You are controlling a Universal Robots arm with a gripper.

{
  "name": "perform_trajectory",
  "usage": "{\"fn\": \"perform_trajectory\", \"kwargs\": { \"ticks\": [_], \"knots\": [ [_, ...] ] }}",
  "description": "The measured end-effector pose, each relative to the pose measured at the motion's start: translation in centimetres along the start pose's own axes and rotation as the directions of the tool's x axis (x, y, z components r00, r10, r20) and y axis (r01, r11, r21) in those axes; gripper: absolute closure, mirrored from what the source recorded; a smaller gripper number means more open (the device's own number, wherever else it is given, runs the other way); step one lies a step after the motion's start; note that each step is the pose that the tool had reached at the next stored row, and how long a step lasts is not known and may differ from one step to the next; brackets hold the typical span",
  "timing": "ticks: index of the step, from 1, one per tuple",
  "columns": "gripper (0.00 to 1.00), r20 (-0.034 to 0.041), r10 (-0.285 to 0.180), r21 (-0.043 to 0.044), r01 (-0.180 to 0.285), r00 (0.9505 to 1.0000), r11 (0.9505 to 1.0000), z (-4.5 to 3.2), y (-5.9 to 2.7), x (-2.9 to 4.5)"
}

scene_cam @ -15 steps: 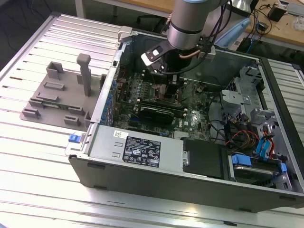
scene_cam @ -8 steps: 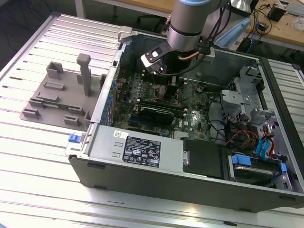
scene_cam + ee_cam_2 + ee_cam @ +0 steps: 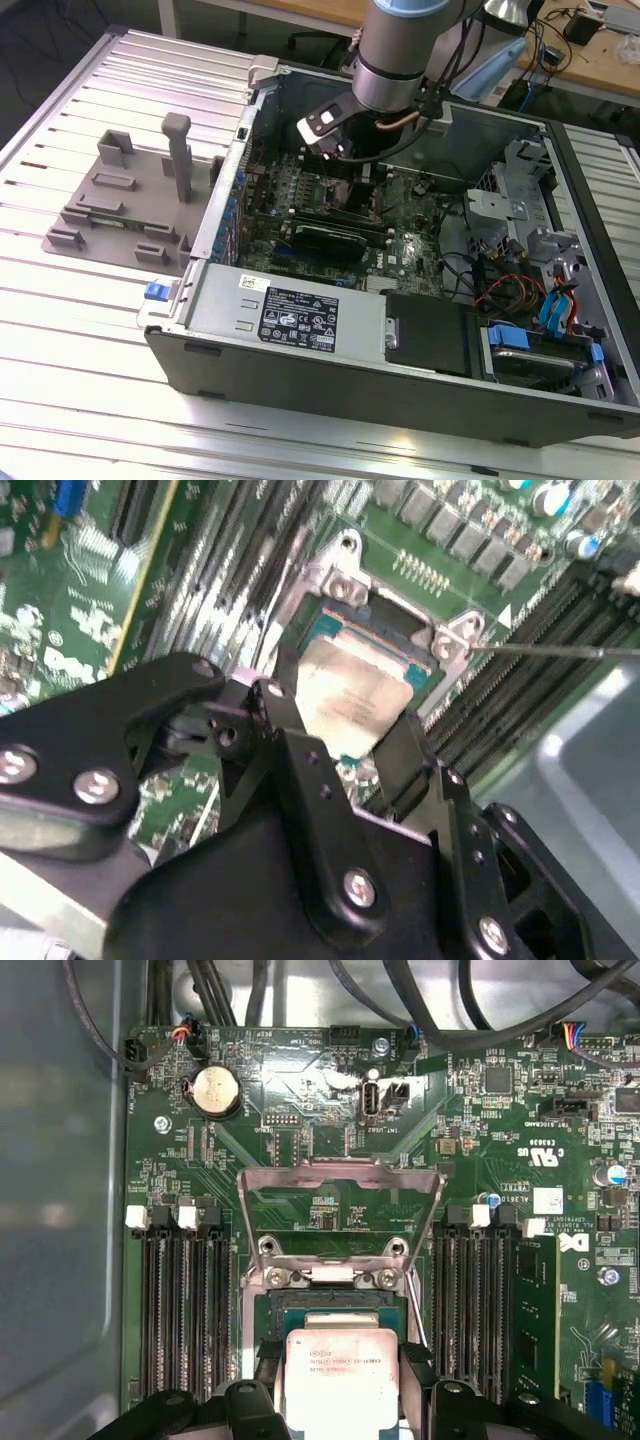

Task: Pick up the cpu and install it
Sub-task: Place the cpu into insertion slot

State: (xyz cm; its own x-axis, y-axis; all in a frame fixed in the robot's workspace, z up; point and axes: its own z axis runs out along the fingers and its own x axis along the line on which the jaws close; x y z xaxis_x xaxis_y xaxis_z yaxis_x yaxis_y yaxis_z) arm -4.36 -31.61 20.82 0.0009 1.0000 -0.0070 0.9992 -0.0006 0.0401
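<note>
Silvery cpu (image 3: 342, 1380) gripped edgewise between black jaws, over open socket (image 3: 330, 1308)

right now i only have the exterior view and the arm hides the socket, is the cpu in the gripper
observer: yes, in both wrist views the gripper has its fingers against two opposite edges of the cpu.
operator: is the socket cover out of the way
observer: the metal load frame stands flipped open beyond the socket in the first wrist view.
operator: is the chip seated
observer: no. In the first wrist view it lies over the socket, whose far part shows past its edge.
</note>
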Motion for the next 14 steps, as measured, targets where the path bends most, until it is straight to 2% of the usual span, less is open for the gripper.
{"fn": "perform_trajectory", "kwargs": {
  "ticks": [3,14],
  "knots": [
    [0.45,-0.0009,0.000,0.0000,0.000,1.0000,1.0000,0.53,-0.03,0.00],
    [0.45,-0.0023,0.000,0.0002,0.000,1.0000,1.0000,0.84,0.05,0.18]
  ]
}}
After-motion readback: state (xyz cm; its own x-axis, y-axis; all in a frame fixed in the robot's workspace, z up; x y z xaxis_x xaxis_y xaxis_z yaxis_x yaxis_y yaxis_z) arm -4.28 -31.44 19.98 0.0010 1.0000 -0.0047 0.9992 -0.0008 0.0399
